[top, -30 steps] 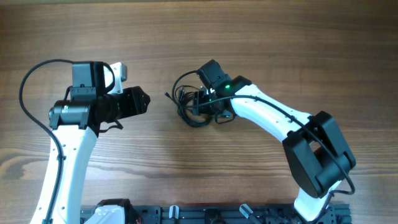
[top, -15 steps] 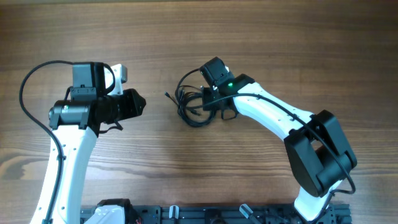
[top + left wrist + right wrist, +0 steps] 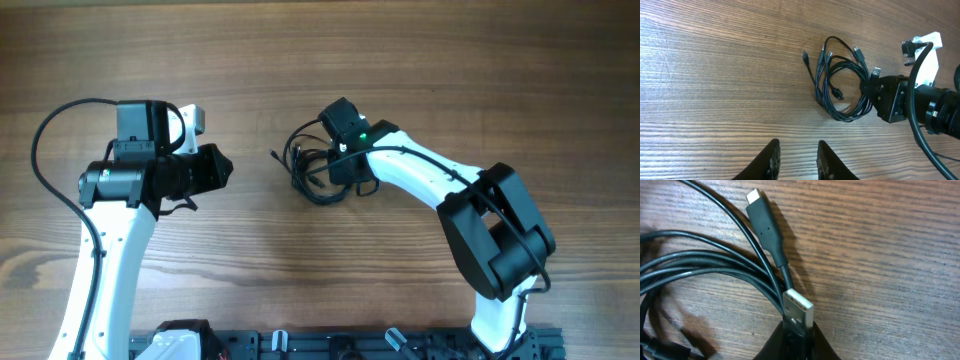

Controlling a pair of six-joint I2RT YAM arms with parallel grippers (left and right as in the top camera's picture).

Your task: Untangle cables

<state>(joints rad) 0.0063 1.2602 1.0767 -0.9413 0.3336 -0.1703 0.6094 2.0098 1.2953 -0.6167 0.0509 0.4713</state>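
The cables (image 3: 308, 170) lie in one tangled black loop on the wooden table, with small plugs sticking out on the left. In the left wrist view the cables (image 3: 839, 82) sit ahead and to the right. My right gripper (image 3: 338, 166) is at the loop's right side, shut on a silvery flat plug (image 3: 799, 309) and the strands beside it. A black slim plug (image 3: 763, 220) lies just beyond it. My left gripper (image 3: 226, 165) hovers well left of the loop. Its fingertips (image 3: 771, 159) stand a little apart with nothing between them.
The bare wooden table (image 3: 420, 60) stretches all round the loop. The right arm's white link (image 3: 420, 180) reaches in from the lower right. A black rail (image 3: 330, 345) runs along the near edge.
My right gripper has closed on the plug at the loop's right side, and its wrist has turned a little. The loop has shifted slightly. The left arm stays in place.
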